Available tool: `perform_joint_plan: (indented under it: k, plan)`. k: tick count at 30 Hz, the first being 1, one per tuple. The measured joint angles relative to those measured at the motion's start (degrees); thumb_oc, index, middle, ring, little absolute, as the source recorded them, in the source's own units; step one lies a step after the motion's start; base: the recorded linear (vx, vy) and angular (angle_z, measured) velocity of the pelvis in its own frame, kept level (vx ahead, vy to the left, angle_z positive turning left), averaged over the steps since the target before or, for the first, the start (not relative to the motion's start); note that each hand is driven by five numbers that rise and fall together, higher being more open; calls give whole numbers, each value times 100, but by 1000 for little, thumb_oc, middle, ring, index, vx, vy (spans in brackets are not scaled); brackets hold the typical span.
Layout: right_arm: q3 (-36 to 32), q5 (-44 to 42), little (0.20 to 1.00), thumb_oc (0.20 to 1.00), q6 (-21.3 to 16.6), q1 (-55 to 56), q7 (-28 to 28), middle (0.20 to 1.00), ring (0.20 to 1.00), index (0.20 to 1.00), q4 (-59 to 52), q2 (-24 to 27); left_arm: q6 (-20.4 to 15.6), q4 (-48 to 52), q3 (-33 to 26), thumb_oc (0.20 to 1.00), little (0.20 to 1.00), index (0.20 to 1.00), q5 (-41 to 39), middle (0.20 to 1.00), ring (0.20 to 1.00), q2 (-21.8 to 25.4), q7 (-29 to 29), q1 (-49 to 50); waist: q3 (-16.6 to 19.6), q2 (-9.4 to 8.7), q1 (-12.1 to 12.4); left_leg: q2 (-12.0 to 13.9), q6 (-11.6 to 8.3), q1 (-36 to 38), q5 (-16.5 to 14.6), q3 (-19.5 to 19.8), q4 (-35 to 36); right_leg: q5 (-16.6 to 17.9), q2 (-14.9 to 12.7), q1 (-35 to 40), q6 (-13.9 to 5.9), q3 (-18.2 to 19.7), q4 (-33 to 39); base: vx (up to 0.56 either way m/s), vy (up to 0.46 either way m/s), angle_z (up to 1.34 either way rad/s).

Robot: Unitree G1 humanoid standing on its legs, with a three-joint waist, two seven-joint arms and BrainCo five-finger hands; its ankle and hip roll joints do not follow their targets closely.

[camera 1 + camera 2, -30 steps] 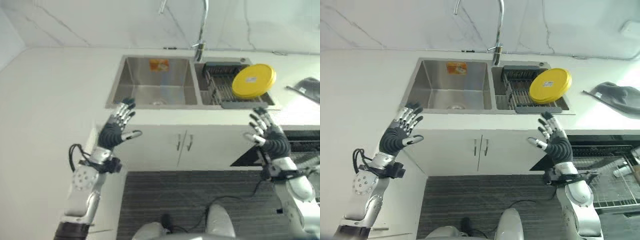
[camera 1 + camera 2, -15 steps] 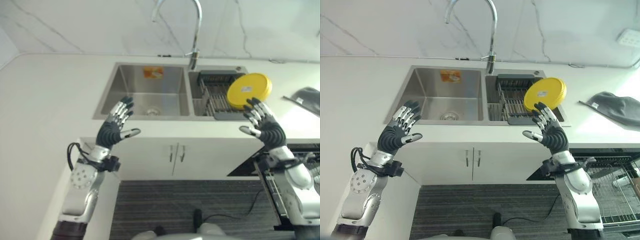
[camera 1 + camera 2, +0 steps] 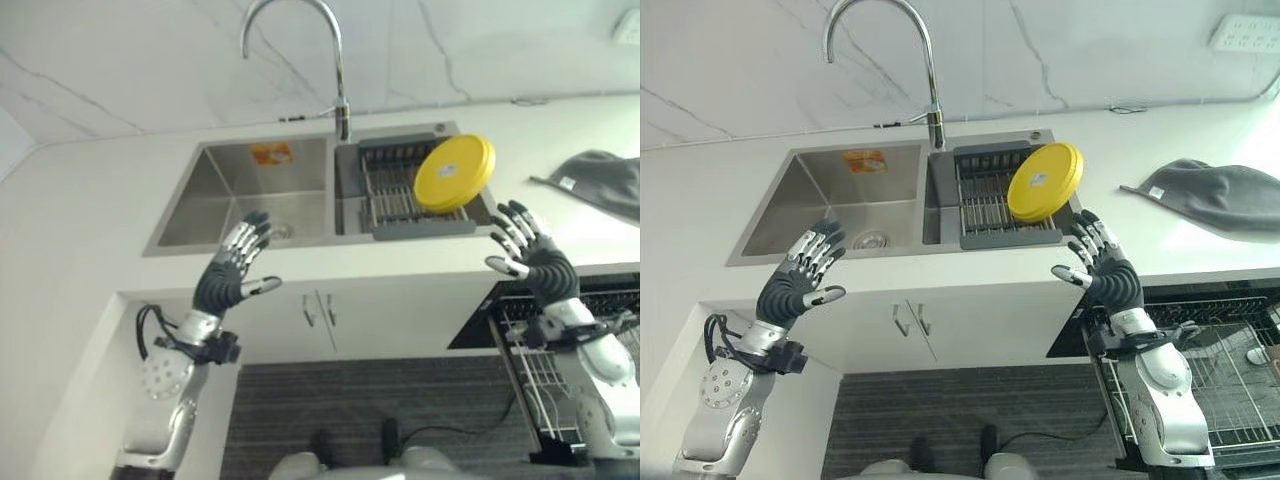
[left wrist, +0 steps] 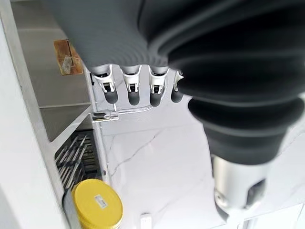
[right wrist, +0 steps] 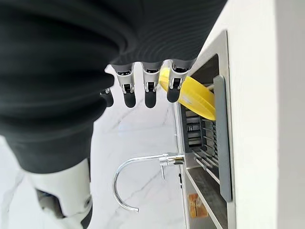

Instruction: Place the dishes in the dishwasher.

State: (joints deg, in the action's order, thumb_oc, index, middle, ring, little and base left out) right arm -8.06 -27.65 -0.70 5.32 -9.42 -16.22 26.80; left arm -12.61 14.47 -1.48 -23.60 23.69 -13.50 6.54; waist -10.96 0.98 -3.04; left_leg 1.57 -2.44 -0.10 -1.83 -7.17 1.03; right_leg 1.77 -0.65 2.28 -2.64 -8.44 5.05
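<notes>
Leaning upright in the rack (image 3: 985, 205) of the sink's (image 3: 830, 195) right basin, the yellow plate (image 3: 1044, 181) is untouched. Right hand (image 3: 1106, 272) hovers near it at the counter's (image 3: 700, 280) front edge, fingers spread; left hand (image 3: 795, 285) likewise, empty.

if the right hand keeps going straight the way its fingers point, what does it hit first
Probably the round yellow plate standing on edge in the dark dish rack in the sink. The open right hand points up toward it with a gap between them, though depth is hard to judge.
</notes>
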Motion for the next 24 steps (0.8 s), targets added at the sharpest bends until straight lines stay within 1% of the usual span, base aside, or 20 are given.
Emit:
perform_joint_plan:
  k: [2, 4, 5, 6, 7, 8, 9, 10, 11, 12, 13, 15, 16, 17, 19, 20, 21, 22, 23, 24]
  plan:
    - [131, 11, 1000, 1000, -89, -97, -25, 1000, 1000, 1000, -7, 52, 5, -151, 210, 1000, 1000, 1000, 7, 1000, 1000, -76, 42, -326, -10, 1, 57, -24, 33, 110, 146, -141, 67, -3, -59, 24, -42, 11, 27, 85, 278, -9]
    - [56, -67, 1000, 1000, -229, -164, -242, 1000, 1000, 1000, -51, 58, 19, -149, 209, 1000, 1000, 1000, 7, 1000, 1000, -71, 100, -361, -32, -64, 70, -167, 267, 330, 363, -144, 380, -30, -156, 80, -172, 43, -12, 106, 272, -15]
    - [73, -66, 1000, 1000, -254, -162, -342, 1000, 1000, 1000, -53, 52, 23, -150, 212, 1000, 1000, 1000, 9, 1000, 1000, -85, 97, -388, -33, -63, 53, -191, 320, 401, 403, -148, 432, -44, -194, 132, -243, 17, -35, 73, 134, -5]
    - [87, -65, 1000, 1000, -261, -160, -416, 1000, 1000, 1000, -53, 52, 20, -147, 207, 1000, 1000, 1000, 9, 1000, 1000, -80, 96, -390, -27, -59, 54, -198, 401, 438, 443, -197, 431, -63, -224, 148, -263, 1, -95, 76, 137, -1]
    - [82, -65, 1000, 1000, -290, -157, -415, 1000, 1000, 1000, -59, 56, 21, -147, 209, 1000, 1000, 1000, 26, 1000, 1000, -67, 104, -403, -30, -100, 44, -246, 453, 470, 406, -211, 429, -89, -267, 139, -304, -2, -150, 68, 131, 1]
    - [80, -66, 1000, 1000, -330, -166, -388, 1000, 1000, 1000, -58, 55, 25, -148, 215, 1000, 1000, 1000, 48, 1000, 1000, -66, 112, -418, -38, -113, 53, -263, 459, 480, 402, -215, 429, -92, -298, 118, -342, -27, -242, 47, 93, 5]
    - [81, -75, 1000, 1000, -356, -166, -386, 1000, 1000, 1000, -58, 50, 25, -148, 213, 1000, 1000, 1000, 143, 1000, 1000, -63, 120, -424, -47, -131, 54, -279, 492, 526, 379, -229, 393, -69, -312, 109, -321, -27, -343, 61, 136, 6]
    - [81, -170, 1000, 1000, -361, -171, -387, 1000, 1000, 1000, -58, 36, 25, -148, 211, 1000, 1000, 1000, 231, 1000, 1000, -61, 149, -432, -45, -161, 67, -285, 542, 571, 381, -233, 393, 21, -315, 89, -190, -27, -437, 59, 144, 3]
    - [80, -242, 1000, 1000, -365, -175, -387, 1000, 1000, 1000, -58, 35, 25, -149, 211, 1000, 1000, 1000, 231, 1000, 1000, -59, 160, -439, -49, -178, 74, -284, 567, 591, 356, -234, 392, 71, -311, 66, -113, -28, -498, 64, 153, -1]
    - [63, -307, 1000, 1000, -385, -185, -388, 1000, 1000, 1000, -58, -50, 25, -149, 212, 1000, 1000, 1000, 234, 1000, 1000, -61, 169, -449, -61, -198, 80, -280, 603, 615, 324, -235, 392, 174, -298, 16, 34, -27, -627, 57, 111, -4]
    - [67, -402, 1000, 1000, -402, -208, -385, 1000, 1000, 1000, -58, -159, 26, -150, 205, 1000, 1000, 1000, 234, 1000, 1000, -47, 172, -498, -81, -236, 94, -273, 634, 614, 297, -241, 390, 146, -297, -41, -8, -23, -722, 84, 127, -6]
    - [65, -404, 1000, 1000, -421, -233, -376, 1000, 1000, 1000, -58, -163, 26, -152, 206, 1000, 1000, 1000, 234, 1000, 1000, -21, 196, -502, -103, -286, 93, -276, 634, 616, 277, -251, 390, 138, -298, -44, -20, -25, -722, 63, 123, -6]
    - [61, -588, 1000, 1000, -424, -229, -424, 1000, 1000, 1000, -58, -163, 27, -150, 201, 1000, 1000, 1000, 234, 1000, 1000, -1, 194, -495, -135, -321, 132, -273, 651, 627, 248, -294, 389, 142, -265, -96, -54, -18, -814, 12, 64, -18]
    - [61, -810, 1000, 1000, -421, -235, -492, 1000, 1000, 1000, -58, -164, 28, -149, 201, 1000, 1000, 1000, 235, 1000, 1000, 19, 193, -493, -184, -335, 192, -222, 661, 619, 249, -333, 390, 108, -255, -236, -174, -24, -1052, 32, -15, -23]
    - [84, -969, 1000, 1000, -439, -262, -590, 1000, 1000, 1000, -35, -260, 19, -152, 206, 1000, 1000, 1000, 293, 1000, 1000, 64, 194, -484, -233, -397, 240, -135, 674, 639, 245, -449, 359, -61, -296, -509, -490, -28, -1634, 85, -123, -23]
    - [148, -968, 1000, 1000, -472, -359, -630, 1000, 1000, 1000, 25, -377, 15, -157, 190, 1000, 1000, 1000, 436, 1000, 1000, 121, 195, -505, -304, -426, 282, -40, 700, 615, 211, -547, 241, -240, -367, -749, -596, -118, -2177, 102, -249, -26]
    - [211, -966, 1000, 1000, -472, -386, -646, 1000, 1000, 1000, 25, -373, 17, -163, 189, 1000, 1000, 1000, 482, 1000, 1000, 138, 193, -497, -310, -424, 331, -6, 699, 618, 210, -602, 231, -318, -487, -875, -610, -248, -2449, 101, -298, -27]
    - [278, -963, 1000, 1000, -497, -399, -695, 1000, 1000, 1000, 15, -350, 19, -161, 173, 1000, 1000, 1000, 499, 1000, 1000, 165, 193, -494, -336, -387, 367, 51, 637, 606, 175, -631, 178, -383, -780, -846, -561, -383, -2389, 123, -351, -21]
    - [296, -964, 1000, 1000, -524, -398, -742, 1000, 1000, 1000, 12, -353, 19, -161, 137, 1000, 1000, 1000, 498, 1000, 1000, 202, 196, -493, -329, -428, 378, 72, 611, 618, 175, -637, 165, -382, -1043, -683, -561, -386, -2056, 183, -451, -23]
    - [300, -990, 1000, 1000, -534, -394, -829, 1000, 1000, 1000, -10, -396, 17, -164, 110, 1000, 1000, 1000, 492, 1000, 1000, 292, 191, -485, -315, -478, 394, 125, 475, 610, 158, -627, 150, -226, -1439, -358, -728, -288, -1171, 216, -479, -23]
